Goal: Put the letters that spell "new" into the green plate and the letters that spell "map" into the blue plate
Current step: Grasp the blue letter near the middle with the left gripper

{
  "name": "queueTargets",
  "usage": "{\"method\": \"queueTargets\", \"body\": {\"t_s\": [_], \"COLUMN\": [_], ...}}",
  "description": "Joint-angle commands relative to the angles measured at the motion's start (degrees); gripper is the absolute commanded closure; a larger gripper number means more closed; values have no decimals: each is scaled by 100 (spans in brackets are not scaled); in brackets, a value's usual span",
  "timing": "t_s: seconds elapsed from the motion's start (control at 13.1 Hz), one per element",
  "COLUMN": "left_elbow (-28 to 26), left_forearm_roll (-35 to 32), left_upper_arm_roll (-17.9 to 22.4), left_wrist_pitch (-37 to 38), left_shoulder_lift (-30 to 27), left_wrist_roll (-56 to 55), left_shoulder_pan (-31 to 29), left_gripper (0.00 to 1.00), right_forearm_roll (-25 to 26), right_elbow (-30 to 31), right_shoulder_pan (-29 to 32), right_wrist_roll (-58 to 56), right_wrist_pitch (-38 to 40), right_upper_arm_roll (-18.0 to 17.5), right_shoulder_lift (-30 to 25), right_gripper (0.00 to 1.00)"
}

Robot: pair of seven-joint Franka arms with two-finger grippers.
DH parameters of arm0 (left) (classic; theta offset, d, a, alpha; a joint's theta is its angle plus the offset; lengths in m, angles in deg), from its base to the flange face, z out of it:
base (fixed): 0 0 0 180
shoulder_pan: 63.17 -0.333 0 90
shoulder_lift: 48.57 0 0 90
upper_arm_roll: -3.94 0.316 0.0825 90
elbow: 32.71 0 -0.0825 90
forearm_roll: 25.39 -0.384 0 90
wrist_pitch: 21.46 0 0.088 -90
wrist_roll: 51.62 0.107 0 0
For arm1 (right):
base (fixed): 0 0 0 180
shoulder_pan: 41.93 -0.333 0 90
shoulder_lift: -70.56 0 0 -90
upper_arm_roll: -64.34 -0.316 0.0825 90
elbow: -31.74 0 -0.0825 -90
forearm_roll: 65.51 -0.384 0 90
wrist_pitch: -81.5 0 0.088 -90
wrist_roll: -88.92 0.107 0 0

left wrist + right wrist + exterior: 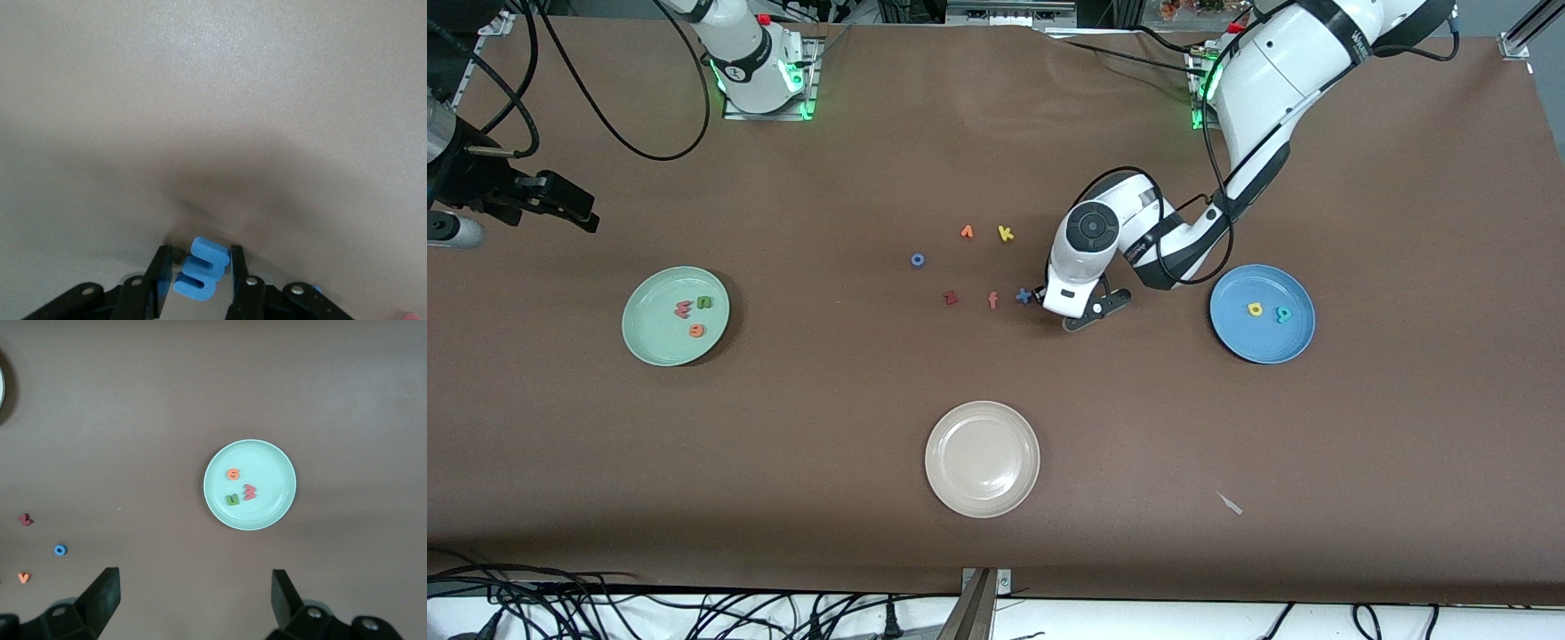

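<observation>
Left pincer (198,275) sits low at mid-counter, jaws narrowed against the blue m (202,269), which rests on the counter (783,462) beside the blue x (1024,296). Foam letter: light, soft, likely squashes; grip its flat sides. Only the left wrist view shows the m; the front view hides it under the arm. Right pincer (193,600) waits wide apart over the green plate (280,510) holding n, e, w. Blue plate (1232,333) has two letters.
</observation>
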Motion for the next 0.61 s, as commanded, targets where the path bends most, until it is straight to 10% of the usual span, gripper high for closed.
{"method": "queueTargets", "body": {"t_s": [0.0,0.54], "left_elbow": [82,144], "left_forearm_roll": [-130,-94], "left_upper_arm_roll": [27,-243], "left_wrist_pitch": [23,653], "left_shoulder_lift": [94,-327], "left_wrist_roll": [-120,379], "left_shoulder_pan": [50,-536], "left_gripper": [71,91], "right_forearm_roll": [-27,-36], "right_elbow": [-171,-171], "right_shoulder_pan": [29,37], "right_wrist_roll": [32,32], "right_wrist_pitch": [36,36], "right_upper_arm_roll": [-3,-3], "right_shoulder_lift": [79,79], "right_gripper": [0,0]}}
